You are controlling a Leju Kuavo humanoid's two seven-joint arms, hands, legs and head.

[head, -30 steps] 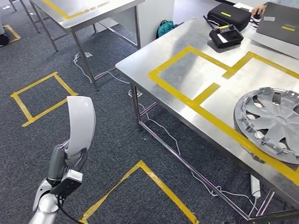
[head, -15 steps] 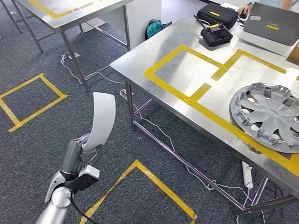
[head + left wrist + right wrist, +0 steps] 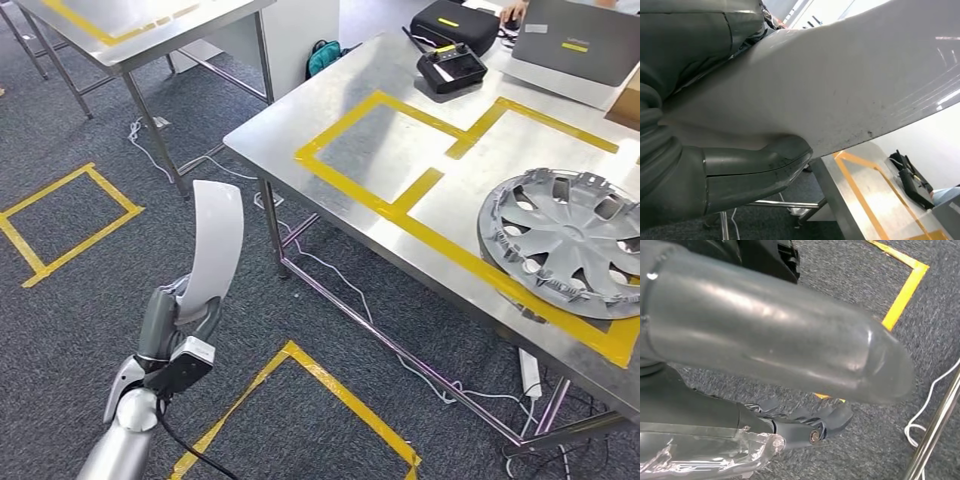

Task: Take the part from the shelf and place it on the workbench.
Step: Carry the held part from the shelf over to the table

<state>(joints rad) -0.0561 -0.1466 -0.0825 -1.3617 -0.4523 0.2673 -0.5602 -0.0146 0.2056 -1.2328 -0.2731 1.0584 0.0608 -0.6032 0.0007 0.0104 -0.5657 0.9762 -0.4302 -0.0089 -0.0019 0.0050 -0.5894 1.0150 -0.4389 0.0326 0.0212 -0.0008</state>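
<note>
Near workbench point(image 3: 332, 110): left robot hand point(image 3: 175, 318) holds part point(image 3: 213, 240); wrist view: thumb point(image 3: 753, 172) underneath.

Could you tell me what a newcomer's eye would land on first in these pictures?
Probably the curved white part, held upright in the left hand above the grey carpet. Next, the silver wheel cover lying flat on the steel workbench, across its yellow tape lines.
</note>
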